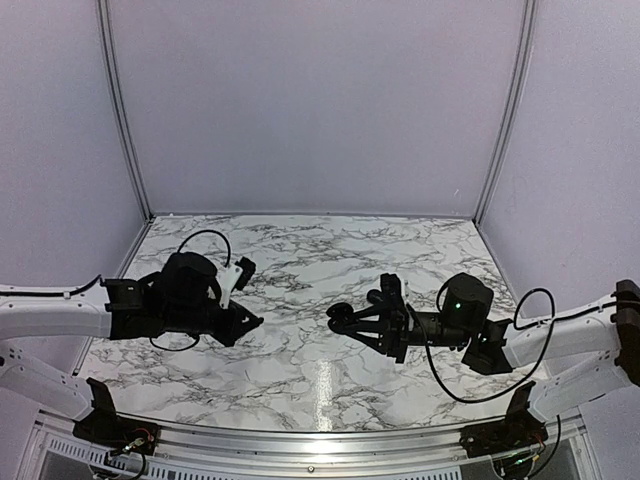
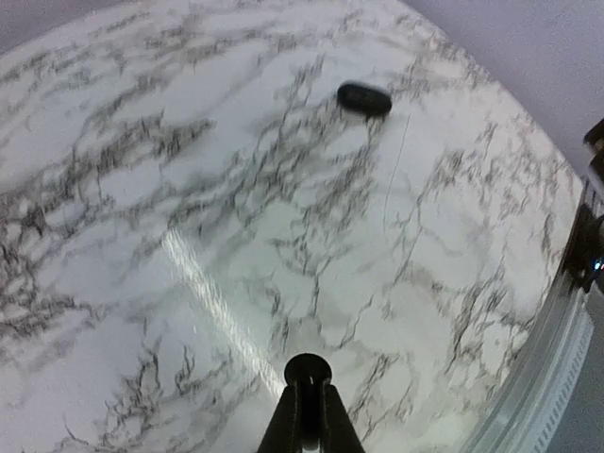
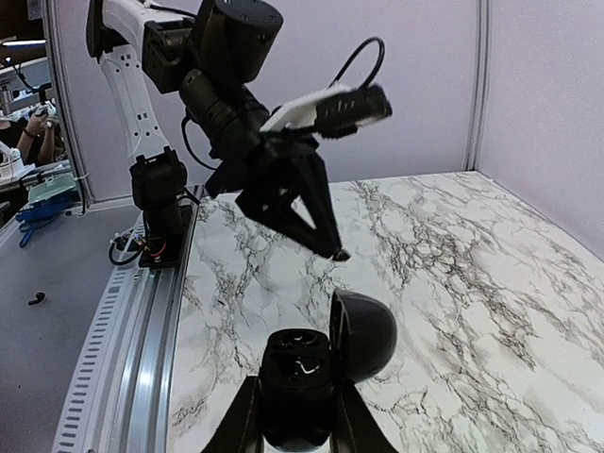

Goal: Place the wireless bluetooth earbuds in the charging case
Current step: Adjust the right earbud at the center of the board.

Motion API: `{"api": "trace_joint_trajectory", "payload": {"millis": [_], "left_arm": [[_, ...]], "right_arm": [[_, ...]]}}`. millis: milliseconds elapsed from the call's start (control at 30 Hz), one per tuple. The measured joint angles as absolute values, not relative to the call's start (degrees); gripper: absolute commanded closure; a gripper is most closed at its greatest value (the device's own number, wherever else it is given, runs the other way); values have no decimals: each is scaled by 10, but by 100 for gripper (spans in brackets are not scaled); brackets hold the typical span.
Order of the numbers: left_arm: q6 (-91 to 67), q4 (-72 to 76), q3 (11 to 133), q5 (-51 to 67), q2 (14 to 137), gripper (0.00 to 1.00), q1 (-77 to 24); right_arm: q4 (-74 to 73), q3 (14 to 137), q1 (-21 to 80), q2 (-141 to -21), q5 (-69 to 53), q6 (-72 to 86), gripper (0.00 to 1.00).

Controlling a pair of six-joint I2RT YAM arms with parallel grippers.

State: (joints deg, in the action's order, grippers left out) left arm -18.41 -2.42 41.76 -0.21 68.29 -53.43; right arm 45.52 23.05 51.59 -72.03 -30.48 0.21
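Black open charging case (image 3: 297, 376) in right jaws; left jaws pinch earbud (image 2: 307, 366).

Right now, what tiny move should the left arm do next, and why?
Probably ease the left gripper right and up toward the open charging case. Its jaws look shut on a tiny black earbud, the right gripper holds the case with its lid flipped up, and a gap separates the two.
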Motion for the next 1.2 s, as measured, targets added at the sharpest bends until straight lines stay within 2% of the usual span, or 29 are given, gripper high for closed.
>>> {"api": "trace_joint_trajectory", "payload": {"millis": [200, 500, 567, 733, 800, 967, 1200], "left_arm": [[-246, -171, 409, -4, 735, 97, -561], [-281, -246, 421, -26, 844, 92, -569], [-280, -256, 440, -30, 856, 87, -571], [-275, -283, 463, -31, 890, 68, -574], [-273, -296, 475, -33, 896, 65, -574], [-262, -329, 495, -37, 912, 66, -574], [-237, -356, 531, -39, 946, 71, -573]], "right_arm": [[413, 230, 516, -694, -298, 11, 100], [385, 230, 516, -694, -299, 19, 100], [383, 230, 516, -694, -299, 19, 100], [377, 230, 516, -694, -299, 19, 100], [375, 230, 516, -694, -299, 19, 100], [372, 230, 516, -691, -299, 18, 100], [371, 229, 516, -689, -299, 17, 100]]}}
